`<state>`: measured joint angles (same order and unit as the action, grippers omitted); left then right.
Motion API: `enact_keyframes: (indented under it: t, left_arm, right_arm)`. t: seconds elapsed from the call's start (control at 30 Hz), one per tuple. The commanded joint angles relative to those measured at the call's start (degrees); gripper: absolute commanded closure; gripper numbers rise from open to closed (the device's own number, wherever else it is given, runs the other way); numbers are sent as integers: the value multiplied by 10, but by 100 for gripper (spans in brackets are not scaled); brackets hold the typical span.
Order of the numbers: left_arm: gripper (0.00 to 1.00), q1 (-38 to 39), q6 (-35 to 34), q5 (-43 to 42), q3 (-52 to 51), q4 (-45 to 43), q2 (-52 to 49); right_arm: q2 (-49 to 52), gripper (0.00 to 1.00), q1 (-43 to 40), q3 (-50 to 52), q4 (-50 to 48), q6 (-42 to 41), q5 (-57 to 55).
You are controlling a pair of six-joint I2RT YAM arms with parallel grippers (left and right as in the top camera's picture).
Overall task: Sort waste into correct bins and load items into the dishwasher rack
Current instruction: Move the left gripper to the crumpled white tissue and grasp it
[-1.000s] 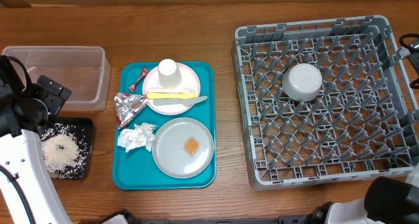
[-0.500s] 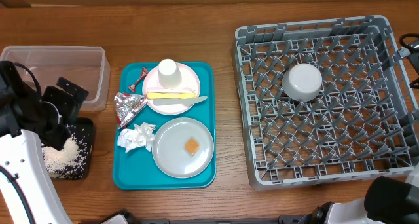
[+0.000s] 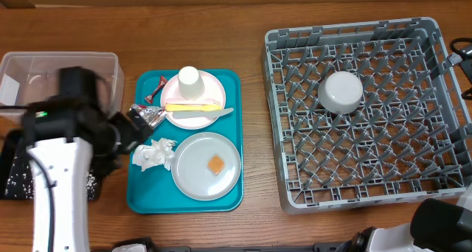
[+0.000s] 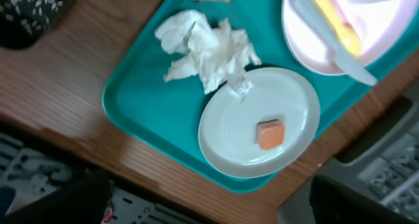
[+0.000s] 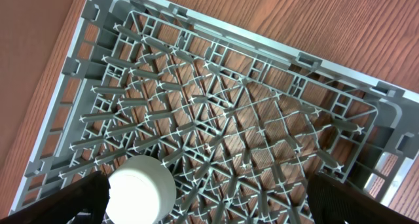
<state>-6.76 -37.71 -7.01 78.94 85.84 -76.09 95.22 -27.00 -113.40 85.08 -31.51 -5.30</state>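
Crumpled white napkin (image 4: 208,48), likely light and soft, on the left of the teal tray (image 4: 141,103) touching the grey round plate (image 4: 229,135), best pinched at a raised fold; left fingers (image 4: 373,204) and right fingers (image 5: 366,199) spread wide, empty.

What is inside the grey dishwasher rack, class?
One white bowl, apparently upside down, sits among the pegs of the dishwasher rack, left of centre toward the far side. Anything beneath the bowl is covered, so it cannot be seen.

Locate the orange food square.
Overhead, the orange square sits on the grey plate at the near end of the teal tray; the napkin lies just left of the plate.
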Motion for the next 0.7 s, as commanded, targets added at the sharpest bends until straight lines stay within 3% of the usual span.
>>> enact_keyframes:
  t: [0.0, 0.17, 0.67]
  left_arm:
    - [0, 61, -138, 97, -35, -26, -9]
    - [0, 84, -188, 101, -71, -79, -37]
    - [3, 84, -162, -1, -94, -173, -218]
  right_arm:
    - [1, 0, -1, -5, -1, -3, 1]
    - [1, 0, -1, -5, -1, -2, 1]
    - [1, 0, -1, -5, -1, -3, 1]
